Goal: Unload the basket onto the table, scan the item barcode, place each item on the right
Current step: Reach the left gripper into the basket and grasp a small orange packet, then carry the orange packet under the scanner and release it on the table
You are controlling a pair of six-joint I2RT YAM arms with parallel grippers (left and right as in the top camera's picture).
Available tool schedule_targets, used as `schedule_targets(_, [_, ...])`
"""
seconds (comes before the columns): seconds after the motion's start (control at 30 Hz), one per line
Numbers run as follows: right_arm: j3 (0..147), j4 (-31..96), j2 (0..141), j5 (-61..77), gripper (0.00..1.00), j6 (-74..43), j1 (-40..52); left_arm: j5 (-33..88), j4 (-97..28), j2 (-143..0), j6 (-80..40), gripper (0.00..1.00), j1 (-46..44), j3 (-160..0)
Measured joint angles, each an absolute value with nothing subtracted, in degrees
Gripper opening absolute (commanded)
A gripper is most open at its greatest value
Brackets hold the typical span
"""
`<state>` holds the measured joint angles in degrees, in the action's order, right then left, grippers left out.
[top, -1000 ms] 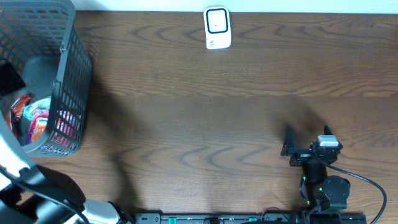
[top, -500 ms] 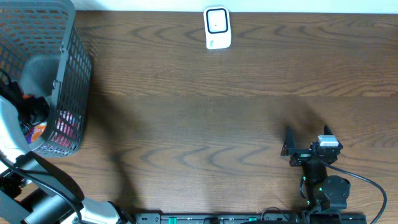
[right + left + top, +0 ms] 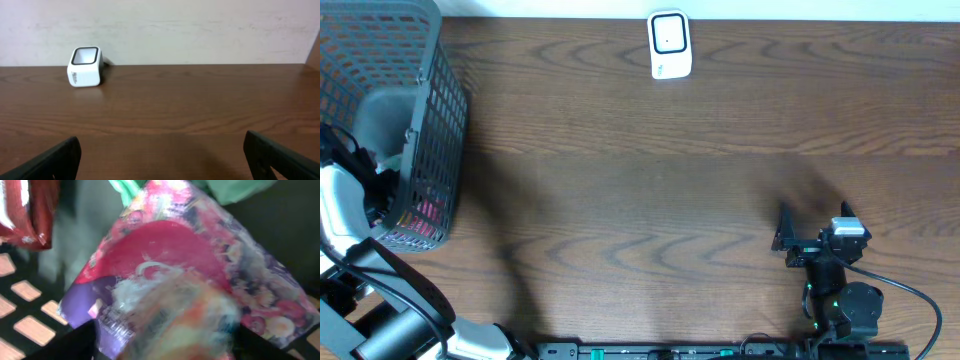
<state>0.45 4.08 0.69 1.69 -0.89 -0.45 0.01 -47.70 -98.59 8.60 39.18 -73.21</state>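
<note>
Your left gripper [image 3: 167,342] is down inside the basket [image 3: 432,120] at the left end of the table [image 3: 650,200], and the pink packet [image 3: 170,265] fills its wrist view. Its 2 fingers sit at the lower corners, 1 on each side of the packet. The view is too blurred to tell whether they are clear of it or already pinching it.

Treat this step as the pick. Close on the packet's body, not a loose corner, since soft film will likely slip or crumple. Mind the red packet [image 3: 25,210] just beside it, so you lift 1 item only. Rise straight up past the mesh wall before swinging right.

The scanner [image 3: 669,45] stands at the far edge, well apart from the basket. No barcode shows here, so expect to turn the packet. Your right gripper [image 3: 162,160] waits near the front edge, spread wide and empty.
</note>
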Motion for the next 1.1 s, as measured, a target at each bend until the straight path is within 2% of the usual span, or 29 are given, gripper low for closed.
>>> schedule_targets(0.1, [0.45,4.08,0.69,1.67,0.99,-0.89,-0.47,0.93,-47.35,-98.59,8.58,0.12,39.16,-73.08])
schedule_targets(0.13, [0.45,4.08,0.69,1.69,0.99,-0.89,-0.47,1.15,-47.27,-98.59,8.43,0.07,39.13,-73.08])
schedule_targets(0.37, [0.45,4.08,0.69,1.69,0.99,-0.89,-0.47,1.39,-46.96,-98.52,8.03,0.07,39.09,-73.25])
schedule_targets(0.53, [0.45,4.08,0.69,1.69,0.99,-0.89,-0.47,1.34,-46.92,-96.60,3.25,0.07,39.11,-77.36])
schedule_targets(0.67, [0.45,4.08,0.69,1.69,0.99,-0.86,-0.47,1.37,-44.27,-89.43,-6.09,0.07,39.11,-83.90])
schedule_targets(0.9, [0.45,4.05,0.69,1.67,0.99,-0.89,-0.47,3.20,-32.23,-72.14,-27.68,0.08,38.89,-87.57])
schedule_targets(1.0, [0.45,4.08,0.69,1.67,0.99,-0.89,-0.47,8.27,-25.87,-68.05,-31.86,0.08,36.99,-87.85])
schedule_targets(1.1, [0.45,4.08,0.69,1.67,0.99,-0.89,-0.47,17.12,-19.09,-67.24,-34.28,0.08,30.72,-88.01])
